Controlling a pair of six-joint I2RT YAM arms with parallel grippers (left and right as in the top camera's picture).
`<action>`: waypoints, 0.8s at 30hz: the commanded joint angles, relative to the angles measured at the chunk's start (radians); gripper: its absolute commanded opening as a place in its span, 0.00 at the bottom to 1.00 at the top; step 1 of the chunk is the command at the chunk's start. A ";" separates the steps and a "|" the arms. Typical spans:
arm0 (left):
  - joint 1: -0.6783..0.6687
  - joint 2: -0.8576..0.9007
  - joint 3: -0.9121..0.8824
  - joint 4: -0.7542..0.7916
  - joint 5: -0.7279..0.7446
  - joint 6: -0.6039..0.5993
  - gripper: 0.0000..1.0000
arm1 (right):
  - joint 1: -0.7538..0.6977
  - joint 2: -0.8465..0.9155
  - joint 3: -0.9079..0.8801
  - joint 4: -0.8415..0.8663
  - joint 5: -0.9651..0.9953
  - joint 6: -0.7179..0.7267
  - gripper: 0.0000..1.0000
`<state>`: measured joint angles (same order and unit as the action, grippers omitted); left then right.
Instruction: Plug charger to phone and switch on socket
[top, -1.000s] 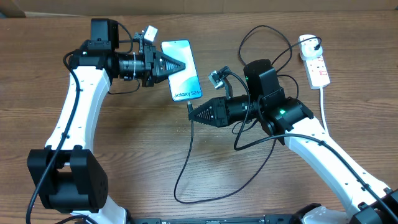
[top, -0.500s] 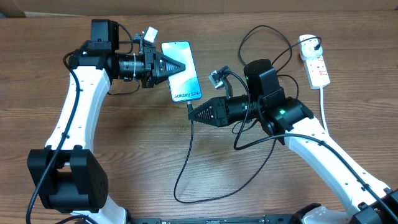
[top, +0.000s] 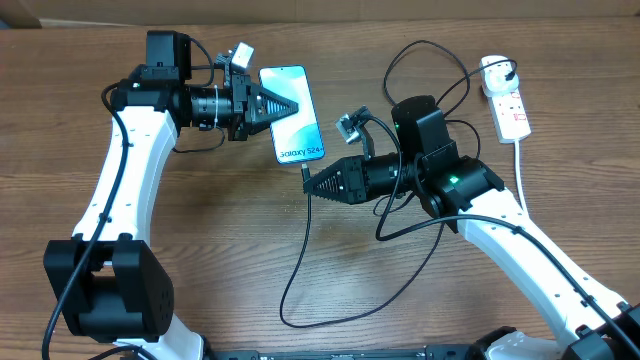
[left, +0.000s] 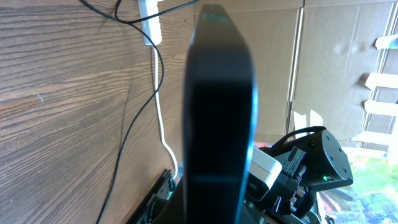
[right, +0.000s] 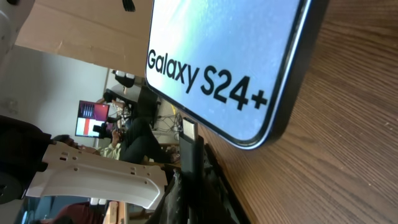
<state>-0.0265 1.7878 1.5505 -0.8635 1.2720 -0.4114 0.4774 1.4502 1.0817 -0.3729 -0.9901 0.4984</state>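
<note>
Phone (top: 300, 135) upper middle of table, screen up, clamped in left gripper (top: 296, 106) reaching in over its long left edge. Right gripper (top: 308, 185) clenched on charger (top: 296, 270) tip, just off phone's bottom edge; contact unclear. Count: one phone, one charger, one socket (top: 508, 105), far right.

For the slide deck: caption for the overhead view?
Left gripper grips phone; right gripper holds charger tip at its bottom edge; socket sits far right.

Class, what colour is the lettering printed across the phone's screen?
Black, against the light blue screen of the phone; the right wrist view shows it best.
</note>
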 joint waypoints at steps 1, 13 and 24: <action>-0.001 0.003 0.015 0.007 0.056 0.022 0.04 | -0.006 -0.012 0.026 0.001 -0.006 0.008 0.04; -0.001 0.003 0.015 0.006 0.056 0.023 0.04 | -0.006 -0.012 0.026 0.005 -0.006 0.007 0.04; -0.020 0.003 0.015 0.008 0.053 0.023 0.04 | -0.006 -0.012 0.026 0.010 -0.005 0.007 0.04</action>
<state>-0.0277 1.7878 1.5505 -0.8635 1.2720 -0.4114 0.4774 1.4502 1.0817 -0.3740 -0.9905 0.5014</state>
